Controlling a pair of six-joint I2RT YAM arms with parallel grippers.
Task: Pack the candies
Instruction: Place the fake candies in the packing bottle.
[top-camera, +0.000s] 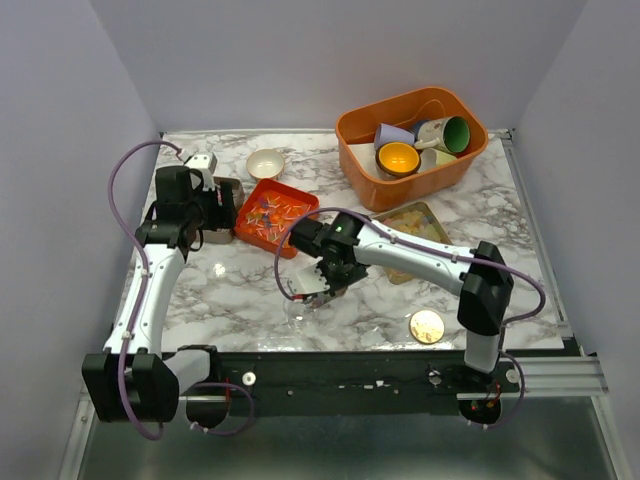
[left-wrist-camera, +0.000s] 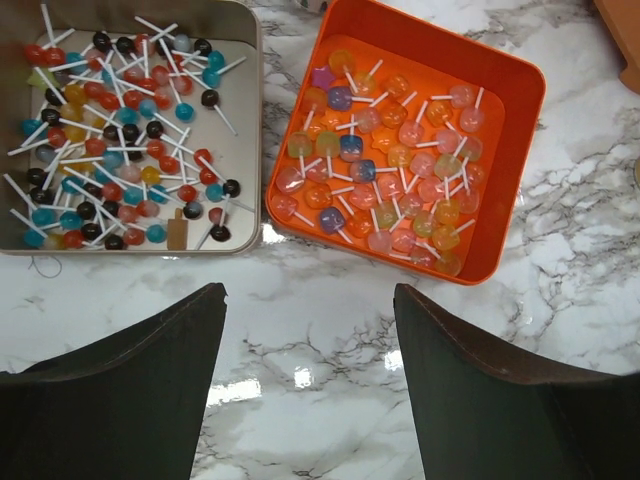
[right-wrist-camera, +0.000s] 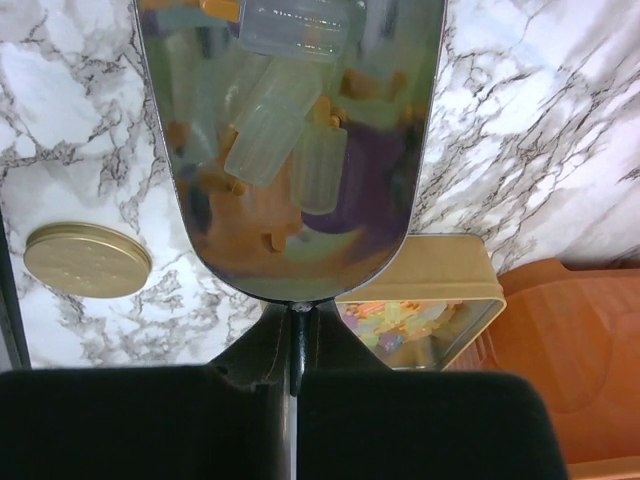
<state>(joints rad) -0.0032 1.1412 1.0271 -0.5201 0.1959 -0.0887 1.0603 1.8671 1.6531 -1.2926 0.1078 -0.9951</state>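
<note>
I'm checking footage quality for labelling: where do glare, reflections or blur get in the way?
Left wrist: white glare patches on the marble table, candies sharp. Right wrist: the shiny scoop mirrors blurred shapes, so its contents are unclear. Top external: even light, but the candies are too small to resolve.

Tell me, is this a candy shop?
Likely a robot practice booth, not a shop: plain walls box in a marble table, a left arm and right arm are bolted at its edge, and trays of lollipops sit out for packing.
</note>
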